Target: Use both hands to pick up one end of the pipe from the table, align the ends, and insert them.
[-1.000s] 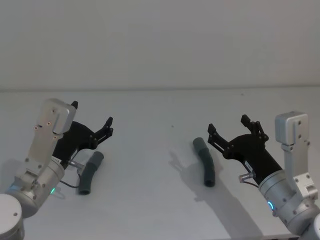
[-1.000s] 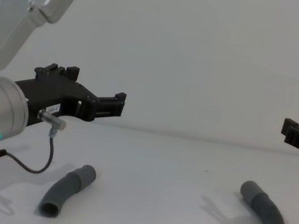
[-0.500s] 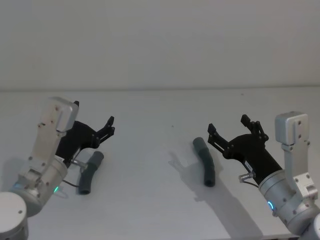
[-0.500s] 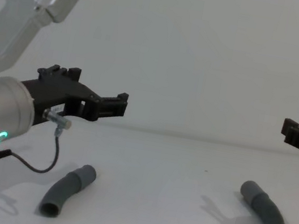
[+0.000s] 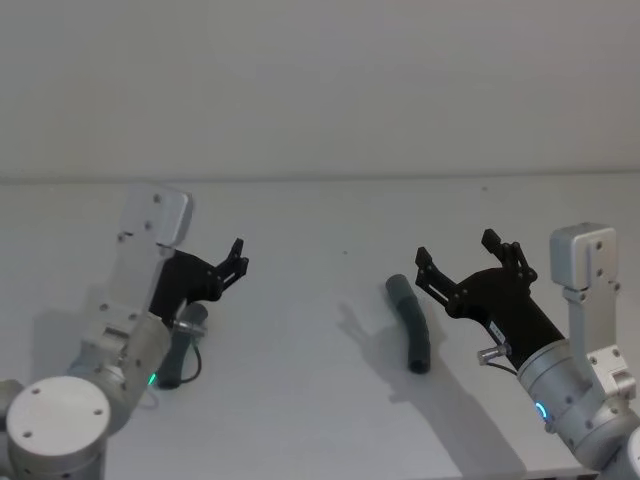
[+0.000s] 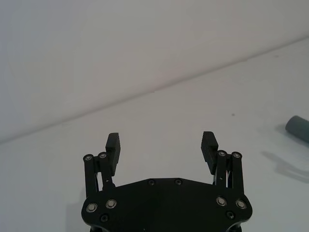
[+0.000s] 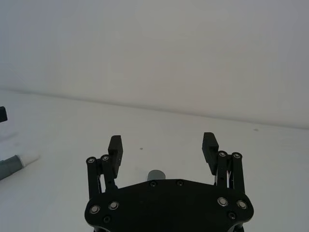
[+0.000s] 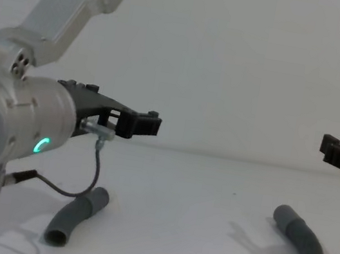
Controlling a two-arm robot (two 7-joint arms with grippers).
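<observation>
Hose halves lie well apart on the table [image 5: 320, 215]: the left half [image 5: 176, 352] partly beneath the left gripper [image 5: 236, 262], the right half [image 5: 410, 325] just ahead of the right gripper [image 5: 455, 246]. Both grippers hover spread wide, holding nothing. Each should probably descend squarely over the curved middle, keeping the ends [image 8: 284, 214] clear for mating.

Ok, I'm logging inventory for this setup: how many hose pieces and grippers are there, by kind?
Hose pieces: 2, left hose piece and right hose piece.
Grippers: 2, left gripper and right gripper, both open.
Total: 4.
</observation>
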